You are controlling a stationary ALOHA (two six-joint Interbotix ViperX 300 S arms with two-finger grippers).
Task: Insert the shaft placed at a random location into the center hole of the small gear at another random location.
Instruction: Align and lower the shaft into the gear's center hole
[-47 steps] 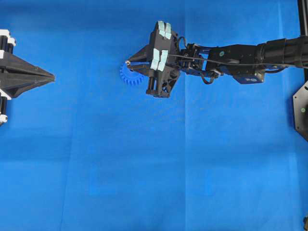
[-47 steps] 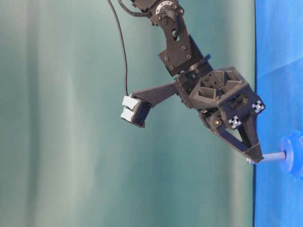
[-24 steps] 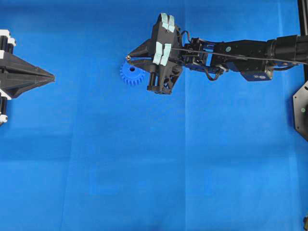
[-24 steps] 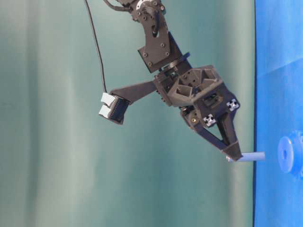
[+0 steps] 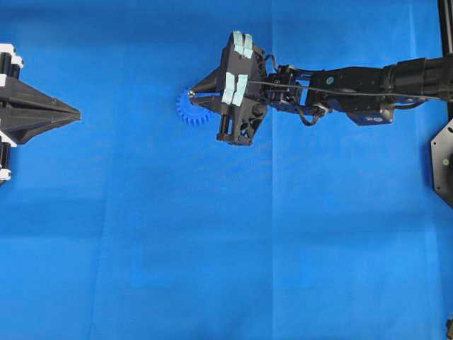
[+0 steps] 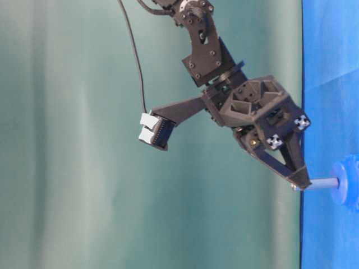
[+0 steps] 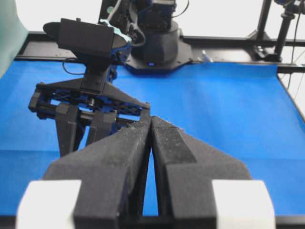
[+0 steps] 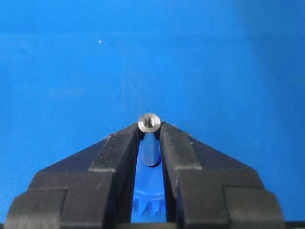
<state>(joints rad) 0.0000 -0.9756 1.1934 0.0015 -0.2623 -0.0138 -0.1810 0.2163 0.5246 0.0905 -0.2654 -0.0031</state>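
Observation:
My right gripper (image 5: 190,92) is shut on the shaft (image 8: 149,122), a thin silvery pin clamped by its top end between the fingertips. Below the fingers lies the small gear (image 5: 188,111), a blue toothed wheel on the blue mat. In the table-level view the shaft (image 6: 322,183) stands square to the mat, its free end meeting the hub of the gear (image 6: 345,189). The center hole is hidden by the shaft. My left gripper (image 5: 76,112) rests at the far left, shut and empty, its fingertips (image 7: 159,126) pressed together.
A blue mat (image 5: 212,248) covers the table. The right arm (image 5: 347,85) stretches in from the right edge, beside a black fixture (image 5: 442,163). In the left wrist view the right arm's black base (image 7: 152,52) stands at the far end.
Half a second ago the right gripper held the shaft lifted clear of the gear. It has moved back, and the shaft's end again meets the hub. The left gripper has not moved.

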